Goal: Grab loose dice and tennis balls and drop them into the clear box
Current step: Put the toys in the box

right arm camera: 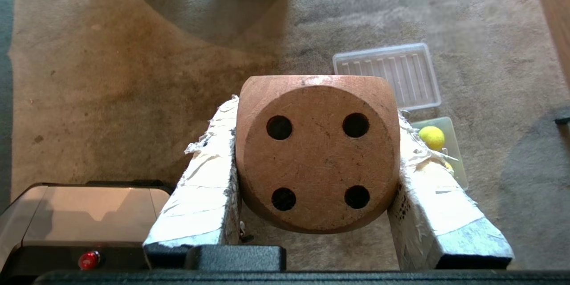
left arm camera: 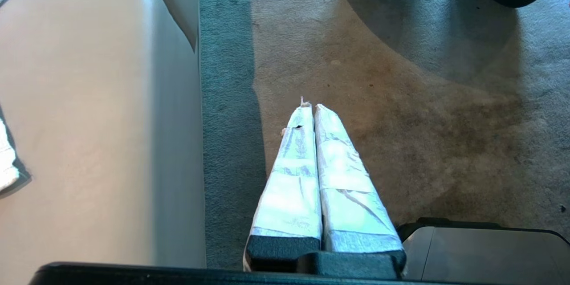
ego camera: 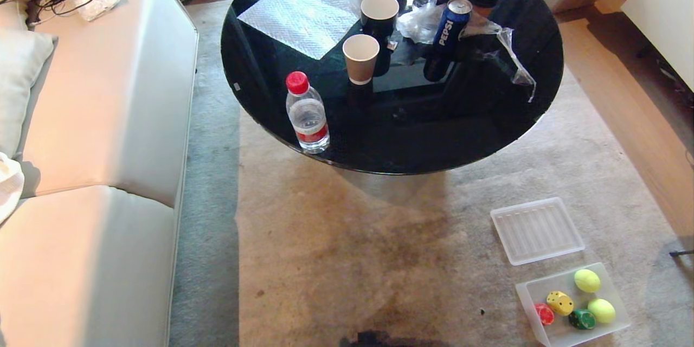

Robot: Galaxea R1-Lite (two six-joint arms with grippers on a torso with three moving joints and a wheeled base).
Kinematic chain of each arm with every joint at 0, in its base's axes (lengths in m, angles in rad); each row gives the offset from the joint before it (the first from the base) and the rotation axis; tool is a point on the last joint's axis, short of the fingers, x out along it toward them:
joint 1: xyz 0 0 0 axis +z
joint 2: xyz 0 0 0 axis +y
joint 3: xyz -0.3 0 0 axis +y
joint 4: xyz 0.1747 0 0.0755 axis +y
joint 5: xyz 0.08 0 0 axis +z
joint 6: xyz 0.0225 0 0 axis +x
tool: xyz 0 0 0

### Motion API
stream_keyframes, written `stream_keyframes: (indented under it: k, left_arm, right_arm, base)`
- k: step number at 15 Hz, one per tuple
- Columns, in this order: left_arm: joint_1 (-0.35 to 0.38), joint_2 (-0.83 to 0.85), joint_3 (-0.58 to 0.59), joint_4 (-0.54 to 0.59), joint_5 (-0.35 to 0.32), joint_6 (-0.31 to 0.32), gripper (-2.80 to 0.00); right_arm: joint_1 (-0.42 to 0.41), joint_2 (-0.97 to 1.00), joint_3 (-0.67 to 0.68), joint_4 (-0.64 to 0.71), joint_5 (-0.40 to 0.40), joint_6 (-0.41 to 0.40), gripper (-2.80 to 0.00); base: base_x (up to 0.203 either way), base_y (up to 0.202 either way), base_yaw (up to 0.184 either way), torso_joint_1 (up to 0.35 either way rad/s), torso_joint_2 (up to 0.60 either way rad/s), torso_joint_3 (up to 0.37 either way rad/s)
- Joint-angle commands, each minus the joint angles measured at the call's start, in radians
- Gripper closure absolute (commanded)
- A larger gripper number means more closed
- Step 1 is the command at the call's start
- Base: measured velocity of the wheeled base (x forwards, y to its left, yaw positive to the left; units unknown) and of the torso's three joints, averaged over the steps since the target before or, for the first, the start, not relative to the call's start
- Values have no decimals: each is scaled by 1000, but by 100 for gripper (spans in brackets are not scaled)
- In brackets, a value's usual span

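Your right gripper is pinching the beige die, four-pip face toward the wrist camera. Your left gripper has its jaws pressed together over the carpet. At the head view's lower right, the clear box holds two tennis balls and the yellow, red and green dice, with the ribbed lid just above it.

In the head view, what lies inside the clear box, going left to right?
Inside the clear box: red die → yellow die → dark green die → the nearer tennis ball. The farther tennis ball's place overlaps, so I leave it out.
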Motion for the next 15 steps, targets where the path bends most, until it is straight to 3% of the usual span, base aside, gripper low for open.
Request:
stream_keyframes:
  k: [1, 6, 15]
  left_arm:
    - [0, 0, 0, -1, 1, -1, 0]
    - [0, 0, 0, -2, 1, -1, 0]
    - [0, 0, 0, 0, 1, -1, 0]
  right_arm:
    - [0, 0, 0, 1, 1, 0, 0]
    - [0, 0, 0, 2, 4, -2, 0]
    - [0, 1, 0, 3, 4, 0, 0]
  base:
    - [0, 0, 0, 0, 0, 0]
    - [0, 0, 0, 0, 0, 0]
    - [1, 9, -156, 1, 2, 2]
